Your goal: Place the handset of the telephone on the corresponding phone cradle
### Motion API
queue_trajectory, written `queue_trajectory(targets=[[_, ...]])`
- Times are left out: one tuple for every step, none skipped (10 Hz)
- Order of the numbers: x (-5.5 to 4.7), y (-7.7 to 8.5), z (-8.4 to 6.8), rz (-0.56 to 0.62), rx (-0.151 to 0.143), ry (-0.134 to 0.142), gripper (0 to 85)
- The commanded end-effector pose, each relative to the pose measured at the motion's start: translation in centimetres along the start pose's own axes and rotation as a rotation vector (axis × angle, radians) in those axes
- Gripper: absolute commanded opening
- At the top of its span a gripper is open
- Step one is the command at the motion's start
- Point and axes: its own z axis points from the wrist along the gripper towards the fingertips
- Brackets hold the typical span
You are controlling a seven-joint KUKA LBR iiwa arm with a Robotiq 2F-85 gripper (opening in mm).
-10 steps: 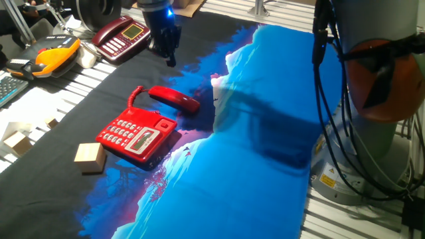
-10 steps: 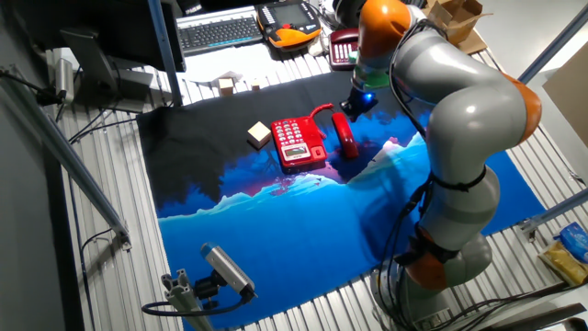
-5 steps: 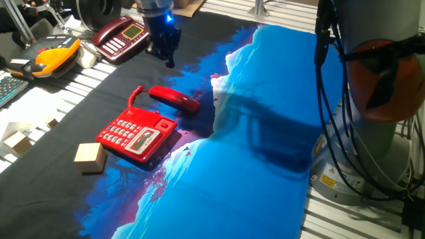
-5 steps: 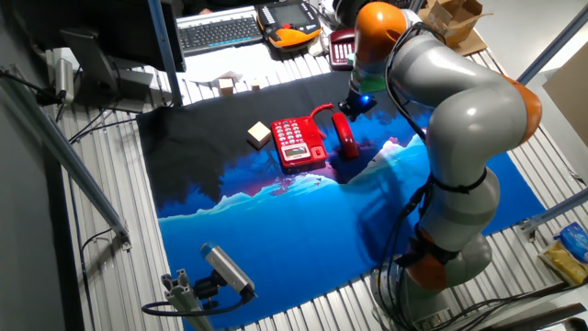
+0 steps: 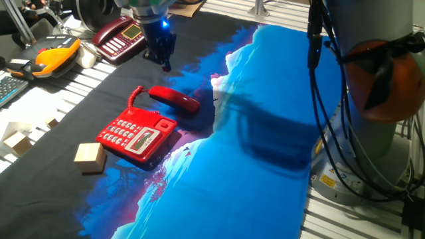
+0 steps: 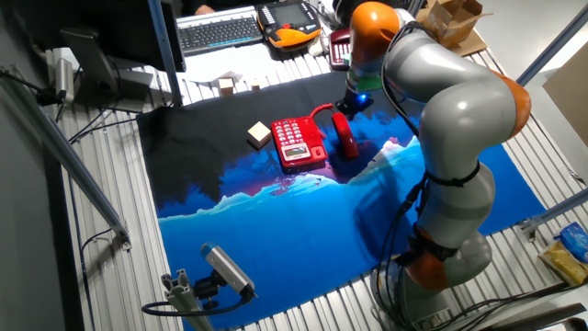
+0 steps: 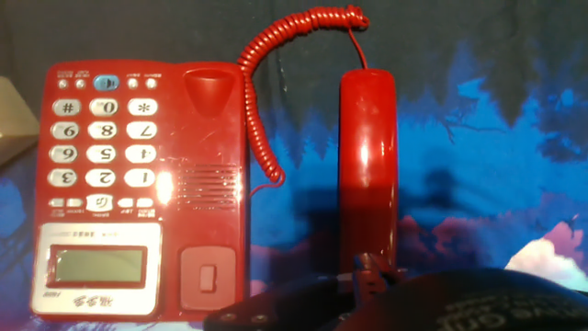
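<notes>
The bright red telephone sits on the dark cloth, its cradle bare. In the hand view the telephone fills the left side, keypad and grey display showing. The red handset lies on the cloth beside it, off the cradle, and its coiled cord loops back to the phone. The handset stands lengthwise in the middle of the hand view. My gripper hovers above and just beyond the handset, fingers shut with nothing between them. In the other fixed view the gripper hangs over the handset.
A dark maroon phone stands at the back left behind my gripper. A wooden block lies left of the telephone. An orange pendant and a keyboard sit off the cloth. Blue cloth covers the right half.
My gripper has drifted slightly left over the far end of the handset. The handset and telephone have not moved.
</notes>
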Motion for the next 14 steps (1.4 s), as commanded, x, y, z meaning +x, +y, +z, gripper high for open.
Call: queue_trajectory(targets=[[-0.03,-0.01,0.01,0.006,-0.002,0.005,0.0],[-0.03,-0.01,0.01,0.011,-0.018,0.025,0.0],[-0.03,-0.01,0.01,0.02,-0.024,0.043,0.0],[-0.03,-0.01,0.01,0.024,-0.016,0.046,0.0],[-0.03,-0.01,0.01,0.023,-0.011,0.064,0.0],[-0.03,-0.01,0.01,0.036,-0.005,0.077,0.0],[-0.03,-0.01,0.01,0.061,0.01,0.06,0.0],[-0.03,-0.01,0.01,0.077,0.009,0.038,0.0],[-0.03,-0.01,0.01,0.087,0.001,0.04,0.0],[-0.03,-0.01,0.01,0.095,-0.014,0.037,0.0],[-0.03,-0.01,0.01,0.103,-0.021,0.027,0.0],[-0.03,-0.01,0.01,0.1,-0.007,0.026,0.0],[-0.03,-0.01,0.01,0.105,-0.002,0.035,0.0],[-0.03,-0.01,0.01,0.107,0.012,0.029,17.0]])
